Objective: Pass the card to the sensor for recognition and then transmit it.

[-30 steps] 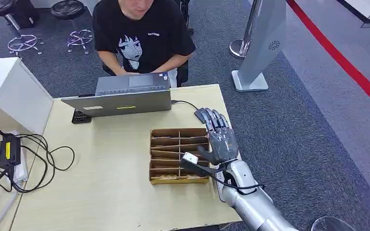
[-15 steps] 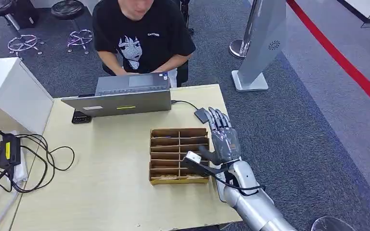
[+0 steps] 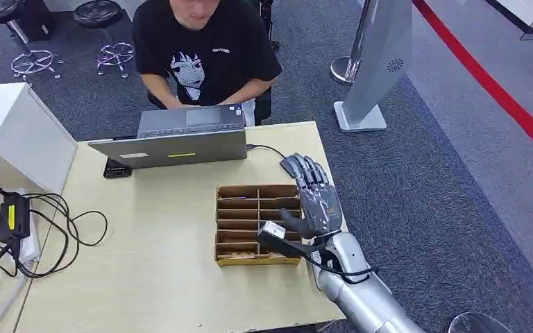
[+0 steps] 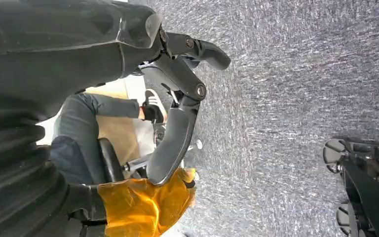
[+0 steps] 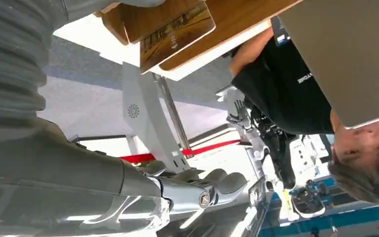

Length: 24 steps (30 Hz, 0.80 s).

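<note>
Brown cardboard divider tray point(image 3: 257, 223) sits mid-counter point(image 3: 146, 277), your landmark. Right hand point(image 3: 318, 201) hovers over tray's right edge, fingers extended flat toward small grey sensor point(image 3: 289, 165) just beyond tray's far right corner; thumb crooked inward. You can't tell clearly whether card is in that hand; white block by thumb looks like wrist hardware. Laptop point(image 3: 173, 139) beyond tray, person point(image 3: 205, 52) seated behind it. Left hand point(image 4: 177, 98) hangs over carpet, fingers loose, holding nothing.
</note>
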{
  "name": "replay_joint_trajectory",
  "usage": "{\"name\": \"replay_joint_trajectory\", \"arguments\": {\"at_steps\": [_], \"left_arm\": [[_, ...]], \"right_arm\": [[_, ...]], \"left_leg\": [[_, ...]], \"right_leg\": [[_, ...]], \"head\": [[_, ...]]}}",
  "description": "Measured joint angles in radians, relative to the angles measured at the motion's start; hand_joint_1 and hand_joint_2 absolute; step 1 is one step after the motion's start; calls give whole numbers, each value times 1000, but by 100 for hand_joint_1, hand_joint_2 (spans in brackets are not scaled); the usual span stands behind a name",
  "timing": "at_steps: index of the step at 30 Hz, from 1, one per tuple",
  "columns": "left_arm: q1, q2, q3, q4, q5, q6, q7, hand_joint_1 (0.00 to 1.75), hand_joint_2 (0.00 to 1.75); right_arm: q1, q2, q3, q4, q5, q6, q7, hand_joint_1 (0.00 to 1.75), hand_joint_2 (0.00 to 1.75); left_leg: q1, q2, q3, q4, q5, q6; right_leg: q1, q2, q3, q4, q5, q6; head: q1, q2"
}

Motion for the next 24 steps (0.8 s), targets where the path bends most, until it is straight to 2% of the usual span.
{"name": "replay_joint_trajectory", "arguments": {"at_steps": [24], "left_arm": [[-1,0,2,0,-16,-1,0,0,175]], "right_arm": [[-10,0,11,24,-69,20,-13,0,175]], "left_leg": [[0,0,0,0,0,0]], "right_leg": [[0,0,0,0,0,0]], "head": [[0,0]]}}
